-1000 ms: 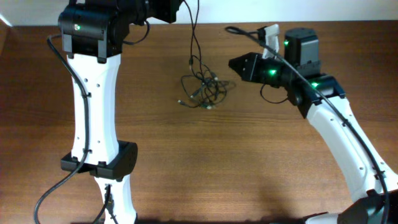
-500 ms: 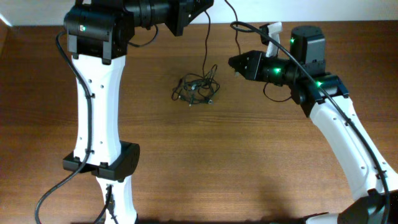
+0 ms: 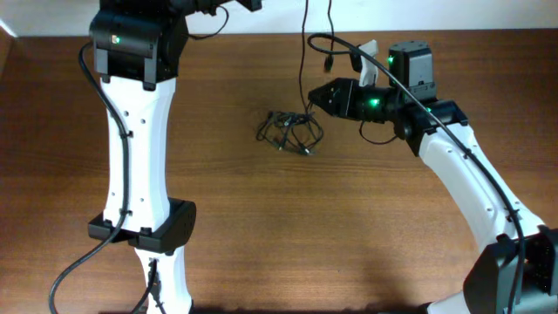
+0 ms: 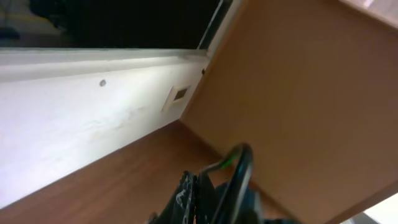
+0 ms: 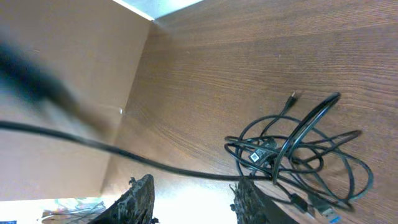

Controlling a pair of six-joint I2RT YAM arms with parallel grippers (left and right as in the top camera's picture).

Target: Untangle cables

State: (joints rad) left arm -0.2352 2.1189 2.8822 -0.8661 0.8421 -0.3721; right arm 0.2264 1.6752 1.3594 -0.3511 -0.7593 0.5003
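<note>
The cables (image 3: 292, 131) hang as a knotted black clump above the brown table (image 3: 261, 227). One strand (image 3: 304, 52) rises taut from the clump to the top edge, and a second hangs beside it with a plug (image 3: 330, 65). My left gripper (image 4: 199, 193) is raised out of the overhead view; its jaws are pressed shut, with a black cord at them. My right gripper (image 3: 318, 98) is open just right of the clump. In the right wrist view the clump (image 5: 292, 149) lies ahead of the open fingers (image 5: 194, 202), and a taut strand (image 5: 174, 168) crosses in front of them.
The left arm's white column (image 3: 135, 131) stands at the table's left. The right arm (image 3: 471, 192) reaches in from the lower right. A white wall (image 4: 81, 130) and a brown panel (image 4: 311, 93) border the table's far side.
My left gripper has risen out of the overhead view, pulling a strand up. The clump has shifted slightly right. My right gripper has moved left and down, closer to the clump.
</note>
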